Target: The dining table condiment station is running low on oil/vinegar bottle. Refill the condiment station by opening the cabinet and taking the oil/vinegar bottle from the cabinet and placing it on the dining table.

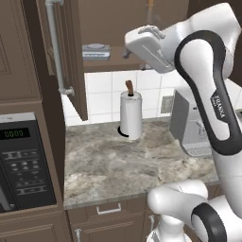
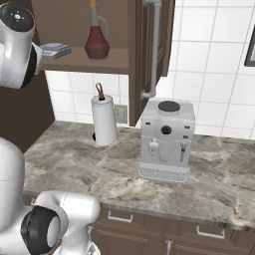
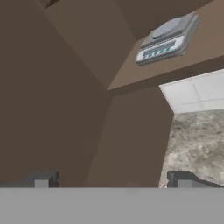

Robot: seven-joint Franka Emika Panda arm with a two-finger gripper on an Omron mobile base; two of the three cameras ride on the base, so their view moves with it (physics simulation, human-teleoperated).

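The cabinet (image 2: 82,62) stands open, its doors swung out with long silver handles (image 1: 56,47) (image 2: 154,50). On its lower shelf stands the oil/vinegar bottle (image 2: 96,42), dark red and round with a thin neck. In the left base view just its neck (image 1: 150,9) shows above my white hand (image 1: 146,45). My gripper (image 3: 113,180) is open and holds nothing, its fingertips (image 3: 41,179) spread wide. It is raised at shelf height, left of the bottle, facing the left door's inner face (image 3: 65,109). The dining table is out of view.
A flat grey kitchen scale (image 2: 55,50) (image 3: 168,41) lies on the shelf left of the bottle. Below, on the marbled wall counter (image 1: 108,165), stand a white paper-towel roll (image 1: 131,116) and a grey coffee machine (image 2: 167,139). A microwave (image 1: 21,160) sits at the left.
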